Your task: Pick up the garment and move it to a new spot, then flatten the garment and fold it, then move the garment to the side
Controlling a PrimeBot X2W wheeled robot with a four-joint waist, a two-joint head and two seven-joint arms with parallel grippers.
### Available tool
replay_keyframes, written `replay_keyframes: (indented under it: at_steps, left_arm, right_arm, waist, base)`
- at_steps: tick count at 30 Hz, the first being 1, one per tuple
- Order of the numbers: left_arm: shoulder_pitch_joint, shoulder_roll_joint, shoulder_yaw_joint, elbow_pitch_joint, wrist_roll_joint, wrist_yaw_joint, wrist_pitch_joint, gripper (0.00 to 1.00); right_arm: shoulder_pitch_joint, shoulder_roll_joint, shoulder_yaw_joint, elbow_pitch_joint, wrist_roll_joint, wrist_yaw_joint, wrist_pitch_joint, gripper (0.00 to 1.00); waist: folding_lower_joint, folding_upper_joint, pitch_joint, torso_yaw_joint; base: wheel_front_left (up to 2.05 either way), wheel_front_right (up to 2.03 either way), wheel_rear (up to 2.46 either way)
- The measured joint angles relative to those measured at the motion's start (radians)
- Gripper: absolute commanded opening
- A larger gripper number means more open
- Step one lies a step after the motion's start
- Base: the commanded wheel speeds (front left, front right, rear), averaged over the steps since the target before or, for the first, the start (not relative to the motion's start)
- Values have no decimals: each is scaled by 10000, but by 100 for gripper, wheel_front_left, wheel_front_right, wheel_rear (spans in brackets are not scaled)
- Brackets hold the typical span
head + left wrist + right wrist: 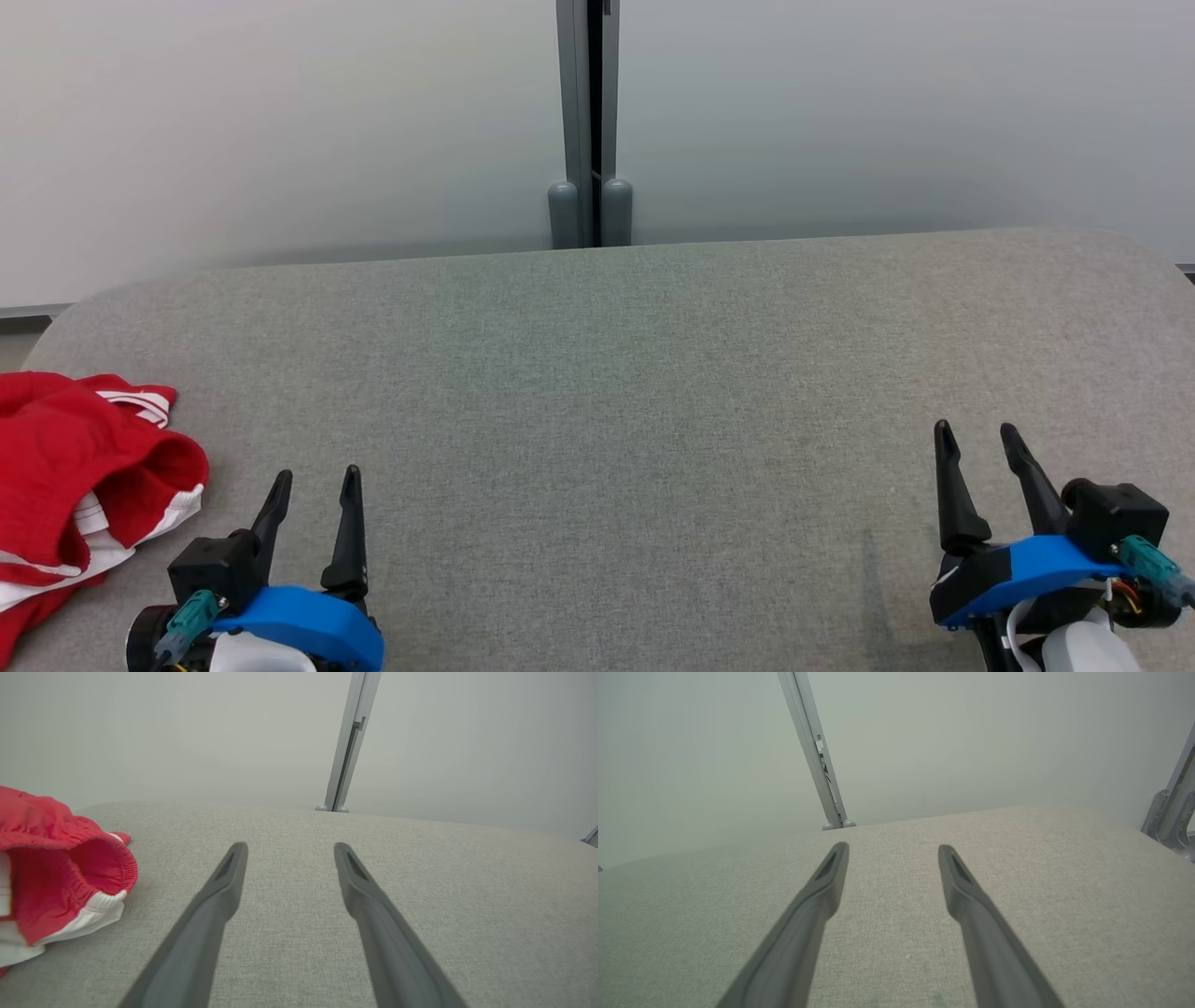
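The garment (pixel 75 467) is red cloth with white trim, crumpled in a heap at the left edge of the grey fabric table (pixel 607 392). It also lies at the left of the left wrist view as the garment (pixel 56 858), its elastic opening facing the fingers. My left gripper (pixel 316 478) hovers at the lower left, just right of the heap and apart from it, open and empty. In its own view the left gripper (pixel 288 847) has wide-spread fingers over bare fabric. My right gripper (pixel 977 431) stands open at the lower right, far from the cloth; the right gripper (pixel 893 848) holds nothing.
A pale wall runs behind the table, with a grey vertical post (pixel 588 121) at its middle, its foot at the table's far edge. A metal bracket (pixel 1171 816) shows past the table's right end. The table's corners are rounded.
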Motion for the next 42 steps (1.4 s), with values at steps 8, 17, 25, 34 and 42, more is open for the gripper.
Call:
replay_keyframes:
  at_steps: [8, 17, 25, 34, 42]
  left_arm:
    - [-34, -29, -86, -8, 617, -2, -165, 100]
    - [-35, -23, -130, 153, 1275, -4, -339, 100]
    - [-48, -27, -35, 314, 1797, -6, -462, 100]
    - [-56, 31, 247, 428, 1885, -6, -483, 100]
    - [-51, 138, 775, 531, 1881, -6, -483, 100]
  right_arm:
    - [8, -8, -121, -205, -715, 2, -171, 100]
    - [6, -17, -115, -96, -1457, 2, -313, 100]
    - [0, -25, 259, 46, -1973, 10, -468, 100]
    - [-20, -27, 711, 236, -1933, 15, -493, 100]
    - [-60, -31, 1058, 362, -1768, 13, -495, 100]
  waist:
    - [0, 0, 16, -23]
    - [0, 0, 50, 36]
    - [0, 0, -8, 622]
    - [0, 0, -130, 2088]
    - [0, 0, -161, 3682]
  base:
    - [0, 0, 0]
    - [0, 0, 0]
    - [0, 0, 0]
    - [0, 0, 0]
    - [0, 0, 0]
